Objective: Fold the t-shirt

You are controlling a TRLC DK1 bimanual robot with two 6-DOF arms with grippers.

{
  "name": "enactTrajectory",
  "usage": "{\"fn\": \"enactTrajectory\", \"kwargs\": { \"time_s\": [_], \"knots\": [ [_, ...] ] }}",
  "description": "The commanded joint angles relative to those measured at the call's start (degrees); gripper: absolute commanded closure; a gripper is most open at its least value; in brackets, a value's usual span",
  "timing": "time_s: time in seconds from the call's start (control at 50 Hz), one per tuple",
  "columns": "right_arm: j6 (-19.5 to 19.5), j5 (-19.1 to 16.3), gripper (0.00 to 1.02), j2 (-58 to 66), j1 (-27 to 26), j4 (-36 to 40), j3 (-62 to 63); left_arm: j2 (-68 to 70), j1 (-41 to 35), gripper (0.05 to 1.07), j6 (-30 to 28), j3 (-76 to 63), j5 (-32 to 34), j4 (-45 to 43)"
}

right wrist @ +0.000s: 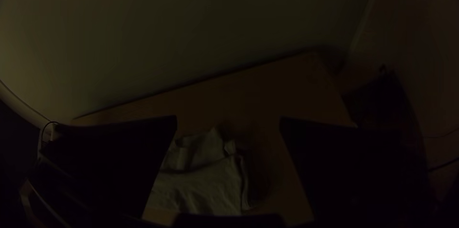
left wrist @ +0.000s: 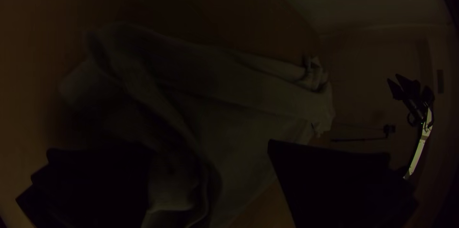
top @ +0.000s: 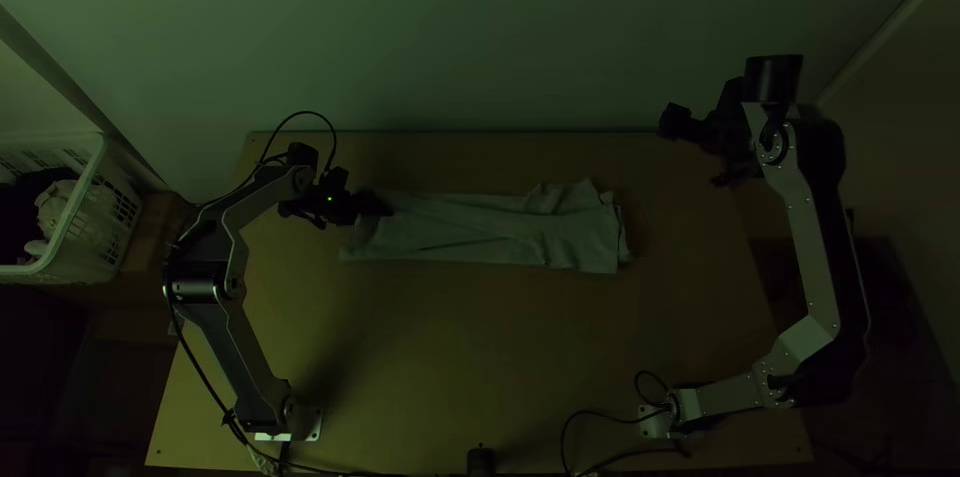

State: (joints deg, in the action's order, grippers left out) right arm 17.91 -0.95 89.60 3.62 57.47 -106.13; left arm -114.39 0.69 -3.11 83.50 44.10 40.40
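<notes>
One long, narrow, softly creased t-shirt (top: 500,234).

My left black two-fingered claw (top: 374,204) hides some grey cloth (top: 480,227); the top view's left edge crops the white plastic basket (top: 83,187).

robot test room, apparently: arms (top: 238,349) mounted on wooden table (top: 420,357), cables (top: 305,113), plain wall (top: 450,37) behind, plastic basket (top: 80,194) alongside

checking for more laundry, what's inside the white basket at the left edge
The basket holds a light crumpled cloth and dark material, probably cloth too. Whatever lies beneath them is covered and can't be seen.
</notes>
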Motion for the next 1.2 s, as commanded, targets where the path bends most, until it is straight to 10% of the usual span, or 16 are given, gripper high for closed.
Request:
{"fn": "enactTrajectory", "kwargs": {
  "time_s": [0.0,0.2,0.34,1.18],
  "knots": [
    [0.02,-0.37,0.04,-2.33,0.25,-0.26,1.45,-1.63,-3.94,0.1,4.43,-3.44,-1.38,-0.85],
    [0.02,-0.37,0.04,-4.08,0.25,-0.26,3.65,-2.42,-8.95,0.26,8.3,-3.61,-10.7,-4.89],
    [0.02,-0.37,0.04,-5.32,0.25,-0.26,4.96,-2.07,-9.83,1.06,8.65,-4.4,-15.09,-6.21],
    [1.25,-0.37,0.04,-10.59,0.6,-8.69,19.11,8.74,15.22,1.05,-7.78,6.76,-33.2,14.79]
  ]
}}
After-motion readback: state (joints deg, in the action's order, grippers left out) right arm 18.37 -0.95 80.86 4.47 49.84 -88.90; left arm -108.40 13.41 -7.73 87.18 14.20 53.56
